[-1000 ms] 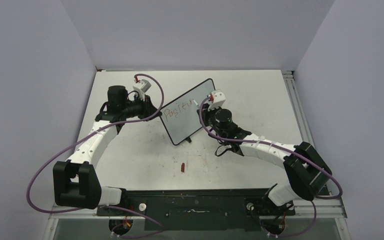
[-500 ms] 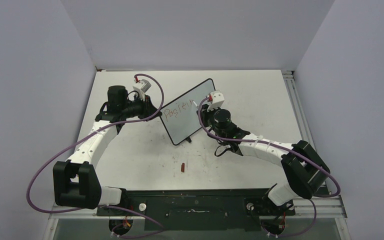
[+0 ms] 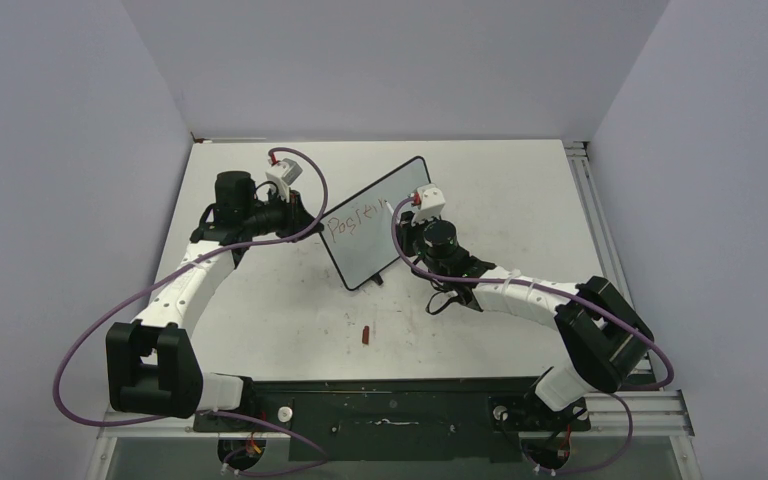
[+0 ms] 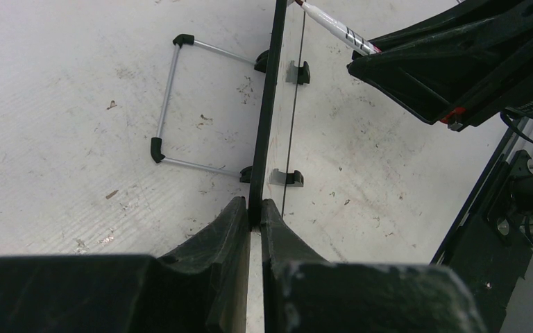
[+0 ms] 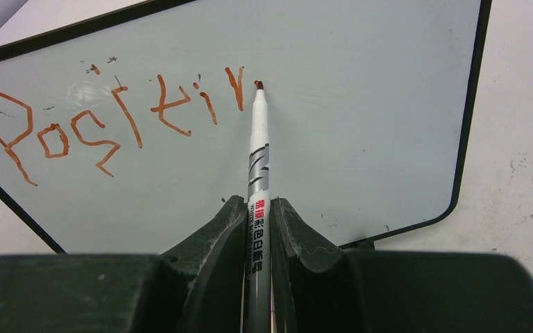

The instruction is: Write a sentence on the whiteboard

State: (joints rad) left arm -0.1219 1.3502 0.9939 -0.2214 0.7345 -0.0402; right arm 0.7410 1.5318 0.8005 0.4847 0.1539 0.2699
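Note:
The whiteboard stands tilted on the table, its glossy face toward the right arm. The sentence is one reddish line reading roughly "Positiv"; it also shows in the top view. No second line shows. My right gripper is shut on a white marker, whose red tip touches the board just right of the last stroke. My left gripper is shut on the board's black left edge, seen edge-on. In the top view the left gripper and right gripper flank the board.
A red marker cap lies on the table in front of the board. The board's wire stand rests on the table behind it. The black base rail runs along the near edge. Grey walls enclose the table.
My right arm has moved slightly down, with the marker in it. The board and my left arm have not moved.

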